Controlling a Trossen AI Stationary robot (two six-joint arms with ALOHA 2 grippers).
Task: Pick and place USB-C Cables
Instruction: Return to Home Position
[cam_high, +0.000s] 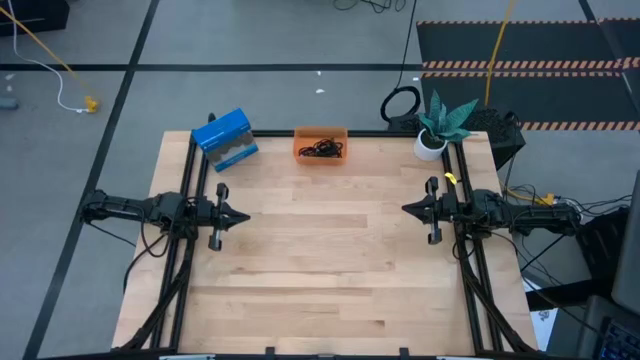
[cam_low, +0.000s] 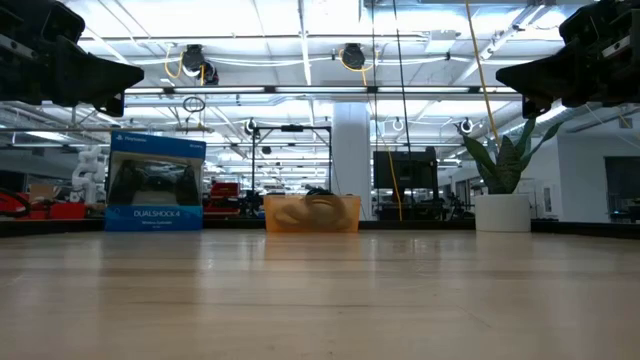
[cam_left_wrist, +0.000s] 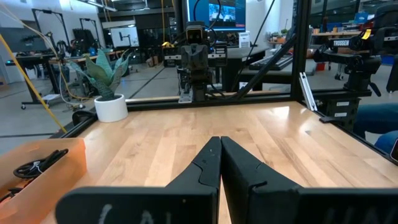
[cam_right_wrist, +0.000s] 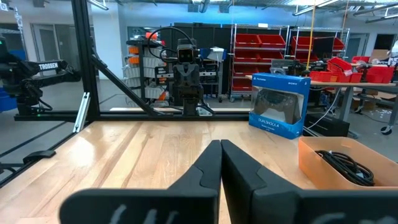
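Observation:
An orange bin (cam_high: 320, 144) stands at the table's far edge, and black cables (cam_high: 320, 150) lie tangled inside it; the bin also shows in the low view (cam_low: 311, 213), the left wrist view (cam_left_wrist: 43, 168) and the right wrist view (cam_right_wrist: 348, 163). I cannot tell the cables apart, and no purple-blue cable shows. My left gripper (cam_high: 243, 216) hovers shut above the table's left side. My right gripper (cam_high: 406, 209) hovers shut above the right side. Both point toward the table's middle, well apart from the bin.
A blue game-controller box (cam_high: 225, 139) stands at the far left, next to the bin. A potted plant in a white pot (cam_high: 436, 130) stands at the far right corner. Bare wood (cam_high: 320, 260) spreads between the two arms and toward the near edge.

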